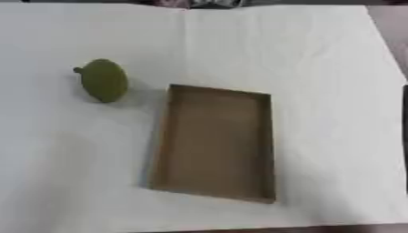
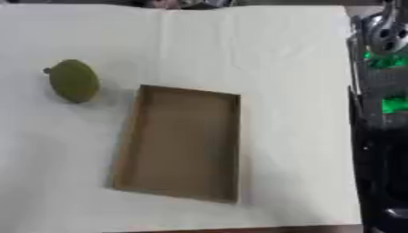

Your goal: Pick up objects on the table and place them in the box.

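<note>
A shallow rectangular cardboard box (image 1: 215,143), brown and matte, is set on the white cloth-covered surface (image 1: 318,68). A smooth, rounded olive-green object (image 1: 104,80) with a small stub is seen left of the box's far corner, apart from it. Neither hand is fully shown, so no finger state can be told

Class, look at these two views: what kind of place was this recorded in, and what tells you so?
Probably a lab or test bench, not a home: a table under a plain white cloth, one empty cardboard box, one green fruit-like object, and machinery with green parts at the right edge.
</note>
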Motion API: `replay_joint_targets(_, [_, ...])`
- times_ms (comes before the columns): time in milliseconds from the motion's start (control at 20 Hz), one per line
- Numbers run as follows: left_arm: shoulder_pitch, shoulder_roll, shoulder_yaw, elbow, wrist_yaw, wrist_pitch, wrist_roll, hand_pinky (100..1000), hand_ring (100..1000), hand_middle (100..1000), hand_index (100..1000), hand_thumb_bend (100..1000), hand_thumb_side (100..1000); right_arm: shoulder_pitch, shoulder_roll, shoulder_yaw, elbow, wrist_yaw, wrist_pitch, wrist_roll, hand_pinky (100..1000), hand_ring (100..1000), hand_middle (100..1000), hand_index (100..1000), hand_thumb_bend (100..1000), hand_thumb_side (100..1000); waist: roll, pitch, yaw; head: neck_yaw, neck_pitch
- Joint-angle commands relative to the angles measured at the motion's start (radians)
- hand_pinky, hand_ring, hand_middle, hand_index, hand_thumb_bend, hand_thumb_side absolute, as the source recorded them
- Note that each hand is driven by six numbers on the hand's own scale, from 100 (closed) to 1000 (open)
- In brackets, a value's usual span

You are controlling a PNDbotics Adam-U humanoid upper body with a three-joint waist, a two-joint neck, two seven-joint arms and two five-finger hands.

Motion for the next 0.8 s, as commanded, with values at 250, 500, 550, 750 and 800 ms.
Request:
replay_joint_targets(250, [-0.098, 0.019, -0.055, -0.023, 0.01, 0.006, -0.056, 971, 949, 873, 955, 282, 305, -0.007, -0.002, 0.005, -0.021, -0.011, 0.0, 0.005, 784, 524, 683, 749, 100, 555, 0.007, -0.027, -0.003, 0.014, 0.0])
replay_joint_targets(500, [-0.192, -0.028, -0.095, -0.023, 0.023, 0.016, -0.092, 970, 950, 872, 954, 245, 295, -0.004, 0.003, 0.008, -0.021, -0.013, 0.0, 0.008, 784, 524, 683, 749, 100, 556, 0.008, -0.032, -0.002, 0.023, 0.0])
replay_joint_targets(550, [-0.207, -0.037, -0.101, -0.022, 0.025, 0.016, -0.099, 970, 950, 872, 954, 244, 295, -0.003, 0.003, 0.008, -0.021, -0.014, 0.0, 0.008, 784, 524, 683, 749, 100, 556, 0.008, -0.033, -0.002, 0.024, 0.0])
replay_joint_targets(750, [-0.268, -0.087, -0.113, -0.016, 0.028, 0.0, -0.11, 967, 949, 870, 950, 203, 278, -0.001, 0.007, 0.009, -0.021, -0.015, -0.001, 0.009, 784, 524, 683, 749, 100, 556, 0.006, -0.036, 0.0, 0.03, 0.0])
replay_joint_targets(800, [-0.282, -0.1, -0.116, -0.012, 0.029, -0.008, -0.107, 965, 947, 868, 948, 190, 273, -0.001, 0.008, 0.009, -0.021, -0.015, -0.001, 0.009, 784, 524, 683, 749, 100, 556, 0.006, -0.036, 0.0, 0.032, 0.0])
